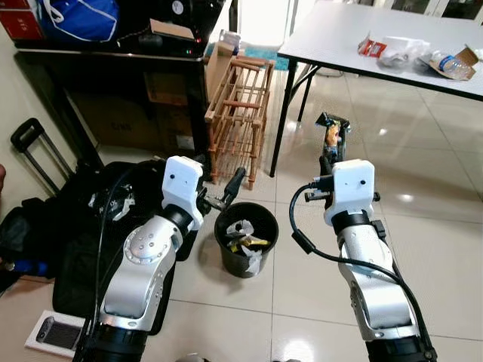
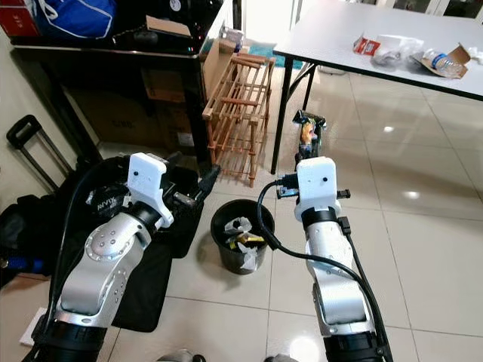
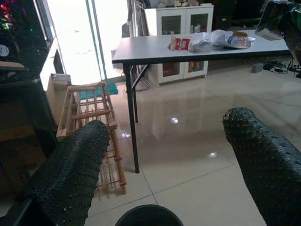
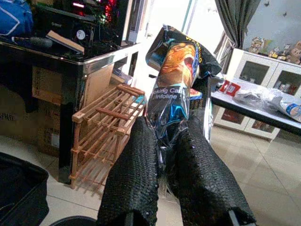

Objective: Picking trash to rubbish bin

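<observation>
A crumpled snack bag (image 4: pixel 175 80), dark with orange print, stands upright between the fingers of my right gripper (image 1: pixel 330 154), which is shut on it. That gripper is held to the right of the black rubbish bin (image 1: pixel 246 238) and beyond it, above the floor tiles. The bin stands on the floor between my arms and holds white and yellow scraps (image 1: pixel 243 240). My left gripper (image 1: pixel 232 185) hovers open high above the bin's level, nothing between its fingers (image 3: pixel 70 174). The bin's rim (image 3: pixel 149 214) shows below them.
A white table (image 1: pixel 355 38) at the back right carries wrappers and a plastic bottle (image 1: pixel 451 65). A wooden rack (image 1: pixel 240 113) leans against a black cabinet (image 1: pixel 128 90) behind the bin. An open black suitcase (image 1: pixel 83 226) lies at my left, a phone (image 1: pixel 59 332) near it.
</observation>
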### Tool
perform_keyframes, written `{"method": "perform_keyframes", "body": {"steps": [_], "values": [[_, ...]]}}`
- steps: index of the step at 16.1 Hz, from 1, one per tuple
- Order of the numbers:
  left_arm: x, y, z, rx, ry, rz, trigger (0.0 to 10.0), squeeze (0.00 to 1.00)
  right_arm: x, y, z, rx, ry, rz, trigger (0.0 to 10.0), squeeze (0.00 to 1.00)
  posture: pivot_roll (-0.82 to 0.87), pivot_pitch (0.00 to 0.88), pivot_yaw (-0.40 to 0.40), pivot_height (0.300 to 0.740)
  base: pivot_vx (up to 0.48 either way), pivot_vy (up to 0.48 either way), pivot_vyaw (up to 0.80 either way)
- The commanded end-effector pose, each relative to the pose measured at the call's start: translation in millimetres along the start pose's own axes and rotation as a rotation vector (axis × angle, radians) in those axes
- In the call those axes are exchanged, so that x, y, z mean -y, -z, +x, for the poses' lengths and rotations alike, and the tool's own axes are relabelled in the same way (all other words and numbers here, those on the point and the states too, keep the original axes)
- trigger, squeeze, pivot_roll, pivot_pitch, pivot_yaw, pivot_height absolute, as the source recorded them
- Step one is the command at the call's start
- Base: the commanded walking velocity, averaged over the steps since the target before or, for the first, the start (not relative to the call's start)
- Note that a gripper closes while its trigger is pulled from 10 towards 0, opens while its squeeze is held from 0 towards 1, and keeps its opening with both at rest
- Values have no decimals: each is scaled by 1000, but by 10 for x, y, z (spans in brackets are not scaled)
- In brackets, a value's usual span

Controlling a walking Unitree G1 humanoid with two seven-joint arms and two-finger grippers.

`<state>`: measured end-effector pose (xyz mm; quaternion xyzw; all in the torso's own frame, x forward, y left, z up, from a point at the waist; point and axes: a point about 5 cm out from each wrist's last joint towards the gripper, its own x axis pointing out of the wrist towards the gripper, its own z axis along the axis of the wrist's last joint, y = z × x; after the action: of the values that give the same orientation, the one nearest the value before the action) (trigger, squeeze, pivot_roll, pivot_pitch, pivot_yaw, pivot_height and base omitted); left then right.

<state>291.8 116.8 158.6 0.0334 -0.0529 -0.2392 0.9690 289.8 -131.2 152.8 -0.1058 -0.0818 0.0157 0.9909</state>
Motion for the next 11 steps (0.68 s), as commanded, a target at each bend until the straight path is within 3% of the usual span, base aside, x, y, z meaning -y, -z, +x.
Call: {"method": "perform_keyframes", "body": {"steps": [1,11], "values": [[12,4,-9,-7,17,10,10000,0,-13,-15,-13,2,-7,2,10000,0,37,94,7,740,431,0,0],[19,19,-13,-16,28,13,10000,0,-24,-12,-3,0,-13,0,10000,0,37,92,6,740,439,0,0]]}}
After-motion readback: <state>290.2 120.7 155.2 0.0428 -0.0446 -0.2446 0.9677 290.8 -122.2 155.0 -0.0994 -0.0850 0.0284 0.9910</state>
